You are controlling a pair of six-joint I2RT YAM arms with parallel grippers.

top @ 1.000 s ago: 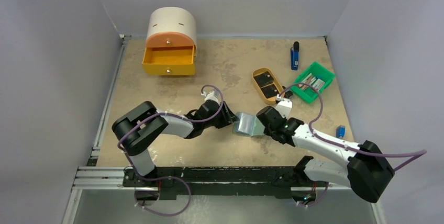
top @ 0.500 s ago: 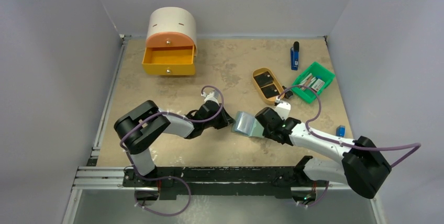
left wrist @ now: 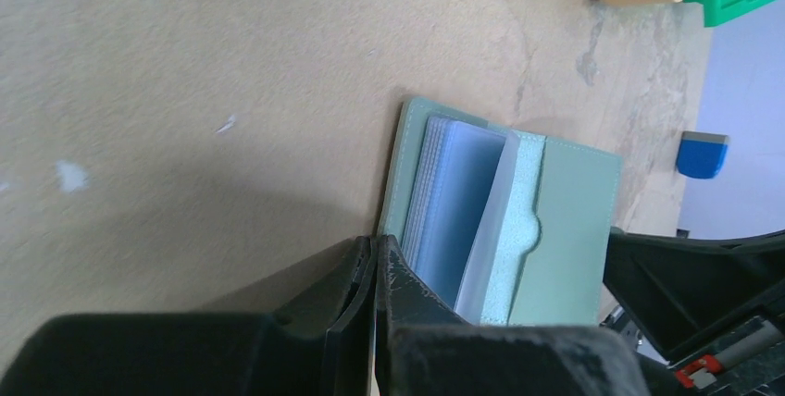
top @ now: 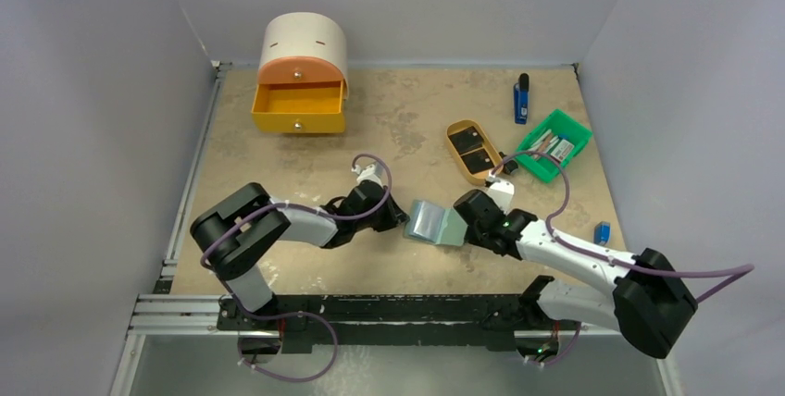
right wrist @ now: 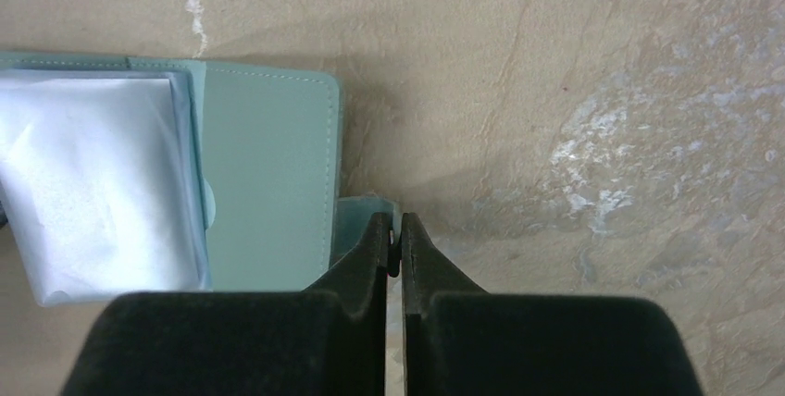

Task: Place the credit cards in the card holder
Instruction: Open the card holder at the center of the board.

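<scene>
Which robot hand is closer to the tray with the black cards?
Right. The right gripper sits just below the tray in the top view; the left gripper is farther, across the card holder.

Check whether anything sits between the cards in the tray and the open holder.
Nothing visible does. The cards lie in the tray, and the holder lies open nearer the arms, with only bare table between them. The right end effector is shut on the holder's edge, just beside that path.

Overhead, two wrists — shared card holder [top: 435, 222]
</scene>
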